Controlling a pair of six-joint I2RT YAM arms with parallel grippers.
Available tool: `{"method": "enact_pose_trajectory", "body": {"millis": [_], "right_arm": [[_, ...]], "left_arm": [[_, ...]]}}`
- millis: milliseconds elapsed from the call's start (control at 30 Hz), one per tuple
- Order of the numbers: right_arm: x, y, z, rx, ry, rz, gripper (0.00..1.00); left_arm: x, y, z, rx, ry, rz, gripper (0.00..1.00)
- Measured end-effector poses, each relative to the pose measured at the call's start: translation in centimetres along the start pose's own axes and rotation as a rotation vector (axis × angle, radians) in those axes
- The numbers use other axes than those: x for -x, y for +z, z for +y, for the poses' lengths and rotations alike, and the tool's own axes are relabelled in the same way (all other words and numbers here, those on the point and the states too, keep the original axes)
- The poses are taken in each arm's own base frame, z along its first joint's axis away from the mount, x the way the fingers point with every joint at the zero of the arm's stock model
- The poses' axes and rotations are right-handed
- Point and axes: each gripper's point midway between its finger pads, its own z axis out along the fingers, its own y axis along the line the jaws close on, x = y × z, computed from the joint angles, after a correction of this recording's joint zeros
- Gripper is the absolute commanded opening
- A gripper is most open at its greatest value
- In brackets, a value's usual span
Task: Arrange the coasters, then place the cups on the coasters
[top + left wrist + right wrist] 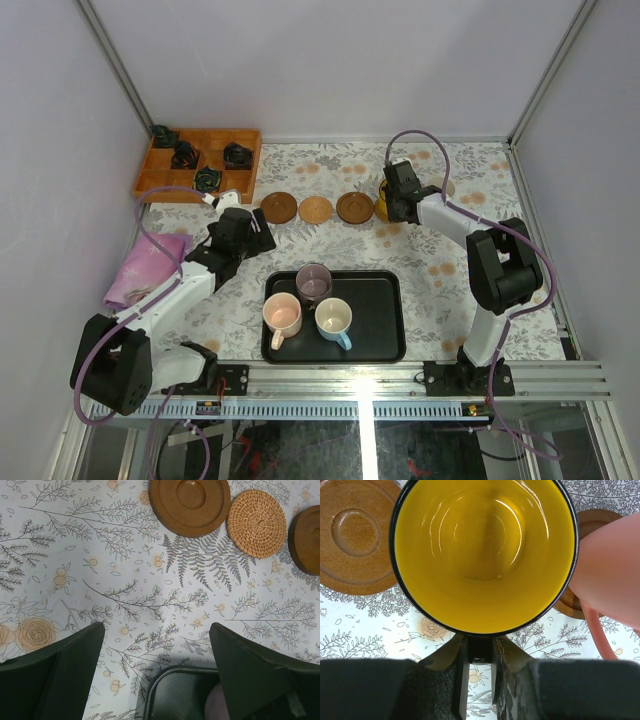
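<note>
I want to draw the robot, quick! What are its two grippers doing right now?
Left gripper: open, holding nothing.
Right gripper: shut on the yellow cup.

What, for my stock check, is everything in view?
tray: one, black; near centre.
coasters: four seen; three bare in a row behind the tray, dark, tan woven, dark; one dark under the salmon-pink cup.
cups: three, peach-pink, mauve-grey, light blue; on the tray.
yellow cup: one; right end of the row.
salmon-pink cup: one; beside the yellow cup.
wooden box: one, brown; far left corner.
black objects: four; in the box.
cloth: one, pink; left side.
left pincer: open, by the tray.
right pincer: shut on the yellow cup.
</note>
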Motion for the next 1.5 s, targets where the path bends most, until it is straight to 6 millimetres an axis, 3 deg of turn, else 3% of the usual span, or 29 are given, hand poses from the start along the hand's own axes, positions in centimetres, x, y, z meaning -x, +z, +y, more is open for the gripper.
{"method": "enact_pose_trajectory", "body": {"millis": [800, 1100, 1333, 1500], "right_arm": [[-0.83, 0.25, 0.12, 0.01, 0.029, 0.017, 0.0], [-0.91, 0.18, 0.22, 0.01, 0.05, 0.027, 0.24], [-0.9, 0.16, 0.24, 0.007, 0.072, 0.027, 0.58], [-0.92, 0.14, 0.2, 0.004, 0.079, 0.028, 0.62]], "left_arm": [[-0.54, 0.42, 0.22, 0.012, 0.008, 0.018, 0.86], [-0.55, 0.43, 0.21, 0.012, 0.008, 0.019, 0.86], [-0.62, 0.55, 0.22, 0.014, 0.009, 0.023, 0.86], [-0.45, 0.59, 0.09, 0.013, 0.009, 0.021, 0.86]]}}
